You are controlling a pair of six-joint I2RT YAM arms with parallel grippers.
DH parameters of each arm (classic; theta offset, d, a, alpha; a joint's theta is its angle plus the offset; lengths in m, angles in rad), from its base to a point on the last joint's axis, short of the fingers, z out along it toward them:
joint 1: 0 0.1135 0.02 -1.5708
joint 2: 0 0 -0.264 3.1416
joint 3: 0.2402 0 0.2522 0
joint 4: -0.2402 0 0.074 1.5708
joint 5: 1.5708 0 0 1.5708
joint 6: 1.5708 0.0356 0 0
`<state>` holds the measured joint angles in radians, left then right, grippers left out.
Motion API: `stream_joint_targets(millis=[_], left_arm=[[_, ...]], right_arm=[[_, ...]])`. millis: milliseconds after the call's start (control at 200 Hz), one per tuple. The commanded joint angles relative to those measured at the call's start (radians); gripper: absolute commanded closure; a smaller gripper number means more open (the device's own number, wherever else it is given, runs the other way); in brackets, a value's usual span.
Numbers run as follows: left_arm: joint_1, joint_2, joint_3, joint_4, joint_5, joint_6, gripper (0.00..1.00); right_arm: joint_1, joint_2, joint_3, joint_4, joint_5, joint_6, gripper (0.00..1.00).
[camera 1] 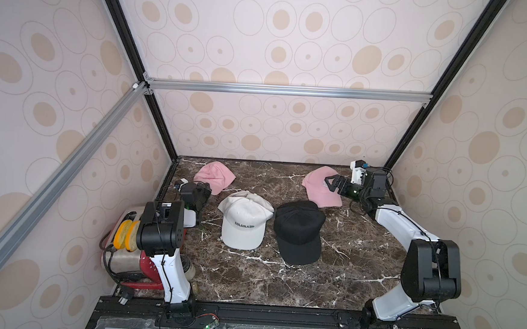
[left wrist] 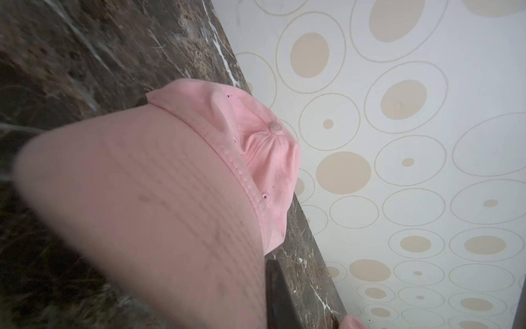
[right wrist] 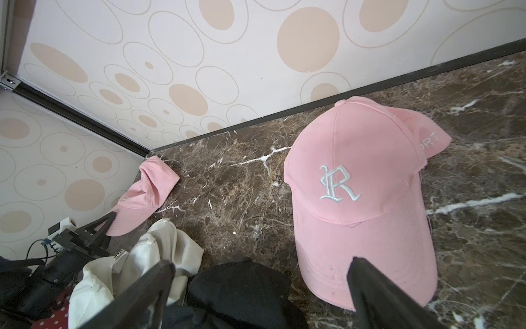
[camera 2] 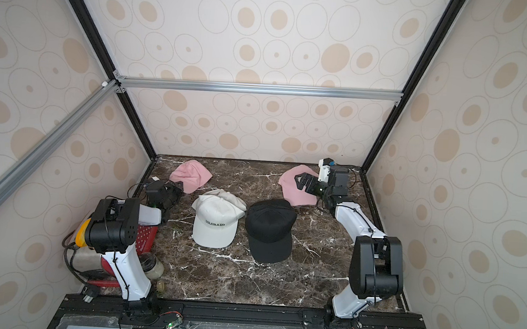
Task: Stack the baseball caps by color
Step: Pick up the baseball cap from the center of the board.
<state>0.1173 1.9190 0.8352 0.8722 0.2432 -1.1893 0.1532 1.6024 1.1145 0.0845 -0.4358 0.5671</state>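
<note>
Cap (camera 1: 214, 174): pink, far-left on counter (camera 1: 249, 280).
Left end effector (right wrist: 109, 218): clamped on its brim (left wrist: 142, 213).
Right end effector (camera 1: 328, 184): jaws apart, over R cap (right wrist: 355, 159).
Handling: light, floppy crown, I reckon; brim's my stiffest hold.

Pink caps (camera 1: 214, 176) rearward; white cap (camera 1: 242, 229) (COLORADO) beside black cap (camera 1: 298, 233).

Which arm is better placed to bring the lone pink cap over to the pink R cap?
Left. The left gripper is shut on the brim of the lone pink cap; the right gripper hangs open above the R cap, holding nothing.
</note>
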Motion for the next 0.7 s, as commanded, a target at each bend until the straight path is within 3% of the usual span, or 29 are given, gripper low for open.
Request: stream_joint_targets(millis=[0, 180, 391, 511, 696], left_arm=[[-0.013, -0.064, 0.061, 0.031, 0.019, -0.036, 1.0], [-0.07, -0.18, 0.125, -0.019, 0.054, -0.022, 1.0], [-0.152, -0.274, 0.137, 0.053, -0.007, -0.103, 1.0], [-0.23, -0.288, 0.141, 0.078, -0.051, -0.17, 1.0], [-0.347, -0.238, 0.16, 0.299, -0.118, -0.299, 1.0]], right_arm=[[0.014, -0.022, 0.021, -0.009, -0.01, -0.004, 0.0], [0.025, -0.027, 0.027, 0.0, -0.03, 0.005, 0.0], [0.038, -0.029, 0.026, 0.054, -0.105, 0.081, 0.0], [0.065, -0.03, 0.026, 0.139, -0.183, 0.174, 0.0], [0.132, -0.016, -0.004, 0.343, -0.271, 0.406, 0.01]])
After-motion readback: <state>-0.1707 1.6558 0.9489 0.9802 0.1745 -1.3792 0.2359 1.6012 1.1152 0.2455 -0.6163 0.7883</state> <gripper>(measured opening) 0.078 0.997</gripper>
